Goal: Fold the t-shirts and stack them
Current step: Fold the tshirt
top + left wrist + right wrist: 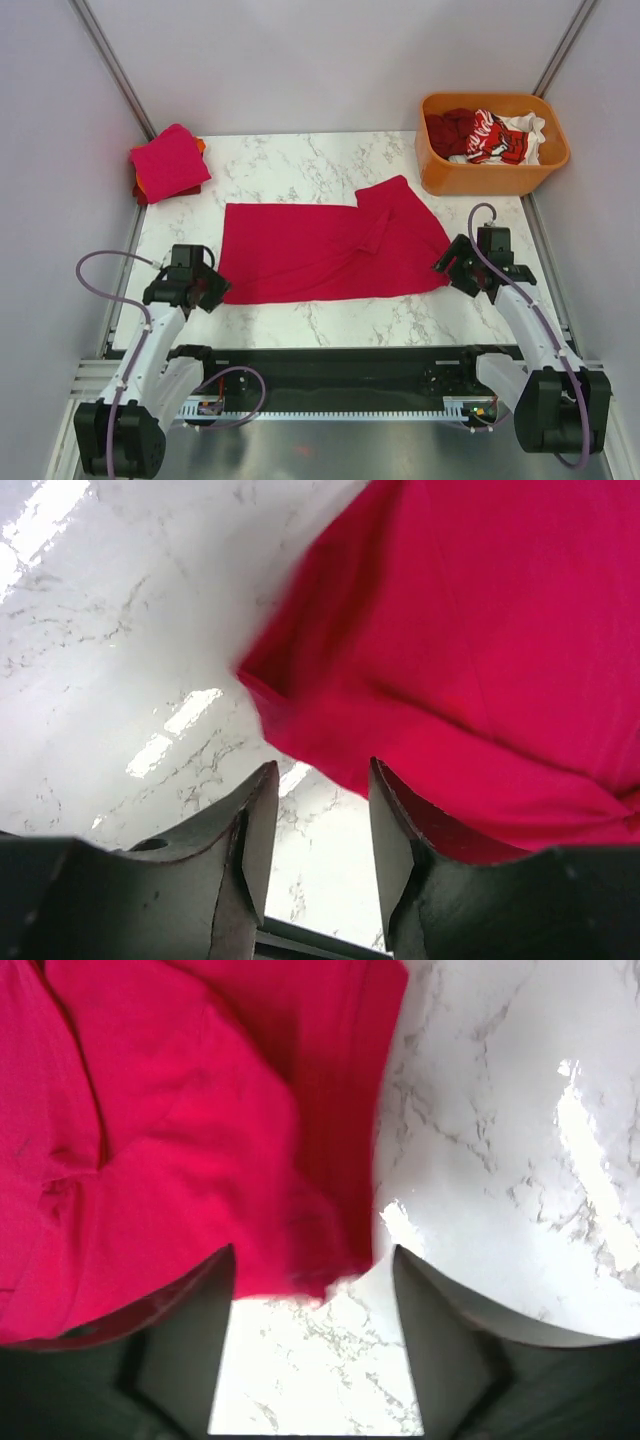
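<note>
Stack (pixel 165 160) at ten o'clock is done; crimson shirt (pixel 320 252) at centre lies part-folded; tub (pixel 470 180) at two o'clock holds more; left gripper (pixel 322 780) and right gripper (pixel 315 1260) are released, empty.
</note>
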Controlling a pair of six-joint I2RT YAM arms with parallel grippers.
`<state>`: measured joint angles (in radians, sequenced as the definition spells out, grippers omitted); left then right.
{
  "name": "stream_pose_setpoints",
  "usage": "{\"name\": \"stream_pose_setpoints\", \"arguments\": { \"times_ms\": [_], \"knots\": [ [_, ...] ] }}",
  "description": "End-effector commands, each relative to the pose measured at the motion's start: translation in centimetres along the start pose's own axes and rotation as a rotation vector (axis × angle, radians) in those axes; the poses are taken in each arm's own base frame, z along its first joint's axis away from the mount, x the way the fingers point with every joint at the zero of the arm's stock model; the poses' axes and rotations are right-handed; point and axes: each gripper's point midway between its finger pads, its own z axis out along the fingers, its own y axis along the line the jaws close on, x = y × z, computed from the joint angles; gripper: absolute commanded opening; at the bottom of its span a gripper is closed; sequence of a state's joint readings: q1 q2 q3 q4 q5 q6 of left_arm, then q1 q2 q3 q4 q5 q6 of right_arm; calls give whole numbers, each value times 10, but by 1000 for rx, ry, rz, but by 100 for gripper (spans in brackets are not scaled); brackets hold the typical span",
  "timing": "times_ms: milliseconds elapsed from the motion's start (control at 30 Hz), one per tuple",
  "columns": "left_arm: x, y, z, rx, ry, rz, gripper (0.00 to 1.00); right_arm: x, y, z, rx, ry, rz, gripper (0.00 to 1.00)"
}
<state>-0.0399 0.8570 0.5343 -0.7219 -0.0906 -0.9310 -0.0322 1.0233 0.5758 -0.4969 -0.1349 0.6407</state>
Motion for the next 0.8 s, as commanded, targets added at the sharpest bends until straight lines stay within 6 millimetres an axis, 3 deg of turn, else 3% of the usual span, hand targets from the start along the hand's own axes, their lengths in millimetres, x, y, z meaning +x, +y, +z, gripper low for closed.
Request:
{"name": "stream_pose_setpoints", "arguments": {
  "times_ms": [0, 33, 167, 200, 267, 300, 333, 367, 400, 433, 467, 500, 533, 567, 600, 633, 667, 700, 767],
  "knots": [
    [10, -14, -26, 74, 60, -53, 79, 14, -6, -15, 22, 44, 16, 98],
    [2, -22, -39, 101, 37, -42, 99, 3, 7, -27, -24, 10, -17, 98],
    [-39, -42, -69, 145, -108, 94, 100, -39, 46, -49, -128, -119, -117, 98],
    [-52, -52, -77, 158, -142, 121, 100, -65, 67, -59, -178, -201, -146, 98],
    [-68, -61, -83, 159, -191, 203, 100, -66, 99, -48, -166, -178, -255, 98],
    [-77, -72, -94, 184, -213, 235, 99, -96, 125, -60, -144, -265, -288, 98],
    [-80, -75, -92, 175, -205, 266, 98, -96, 132, -34, -81, -218, -321, 97],
    [-80, -80, -95, 195, -196, 329, 98, -94, 152, -28, -81, -208, -367, 96],
    [-84, -86, -101, 216, -205, 361, 97, -117, 181, -34, -112, -264, -374, 94],
    [-84, -86, -101, 216, -203, 413, 96, -122, 184, -3, -59, -235, -386, 92],
    [-83, -88, -103, 232, -196, 440, 96, -130, 195, 7, -51, -245, -397, 90],
    [-82, -88, -105, 241, -196, 469, 96, -155, 222, 1, -78, -306, -406, 86],
    [-81, -86, -104, 238, -199, 507, 96, -158, 219, 40, -13, -276, -420, 83],
    [-82, -82, -106, 229, -218, 510, 96, -163, 224, 54, 10, -273, -432, 82],
    [-78, -74, -99, 206, -211, 495, 97, -187, 250, 50, -13, -328, -435, 81],
    [-75, -73, -97, 220, -209, 492, 97, -181, 243, 93, 45, -272, -470, 81],
    [-67, -72, -95, 246, -198, 489, 97, -199, 258, 90, 58, -315, -473, 80],
    [-65, -71, -94, 246, -197, 473, 97, -192, 247, 128, 110, -272, -495, 80],
    [-63, -70, -93, 261, -202, 457, 96, -198, 248, 148, 138, -280, -517, 79]
  ]
}}
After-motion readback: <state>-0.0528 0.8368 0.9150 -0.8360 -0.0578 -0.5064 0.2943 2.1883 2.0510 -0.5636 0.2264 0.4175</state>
